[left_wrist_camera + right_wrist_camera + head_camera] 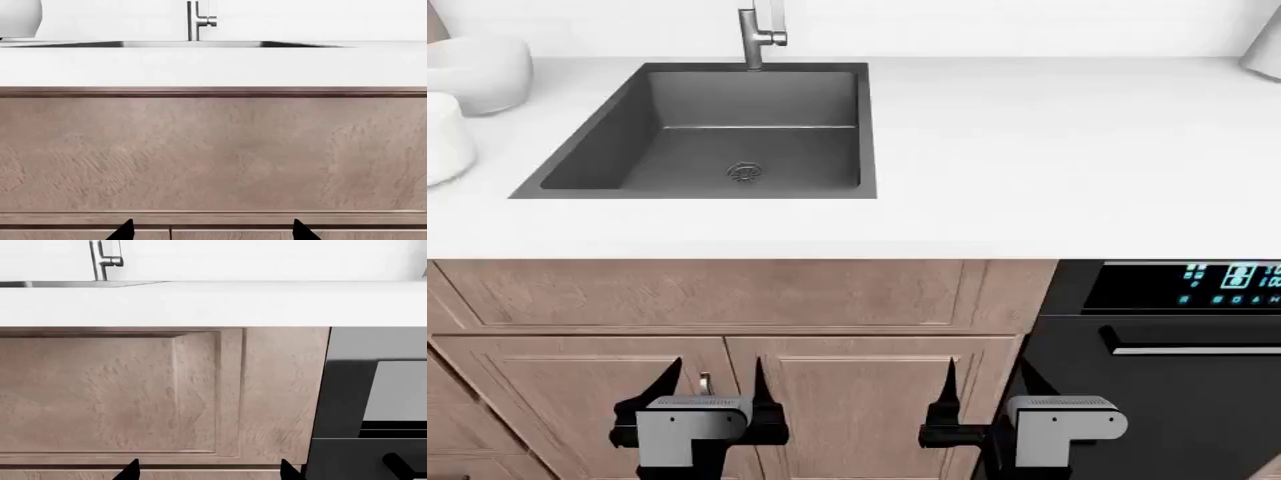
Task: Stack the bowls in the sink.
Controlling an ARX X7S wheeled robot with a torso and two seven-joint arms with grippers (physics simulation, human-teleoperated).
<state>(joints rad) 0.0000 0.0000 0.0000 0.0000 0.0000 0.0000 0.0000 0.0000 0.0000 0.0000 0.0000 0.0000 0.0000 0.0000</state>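
The dark grey sink (594, 150) is set in the white counter at the back left, with a round drain (743, 172) and a steel faucet (758, 35). It holds nothing. Two white bowls stand on the counter left of it: one farther back (481, 72) and one nearer, cut by the frame edge (443, 138). One bowl's edge shows in the left wrist view (20, 19). My left gripper (714, 385) and right gripper (985, 385) are both open and empty, low in front of the cabinet doors, well below the counter.
Wooden cabinet doors (734, 300) run under the counter. A black oven (1174, 350) with a lit display and handle is at the right. A white object (1268, 45) stands at the counter's far right corner. The counter's front edge (827, 250) overhangs the cabinets.
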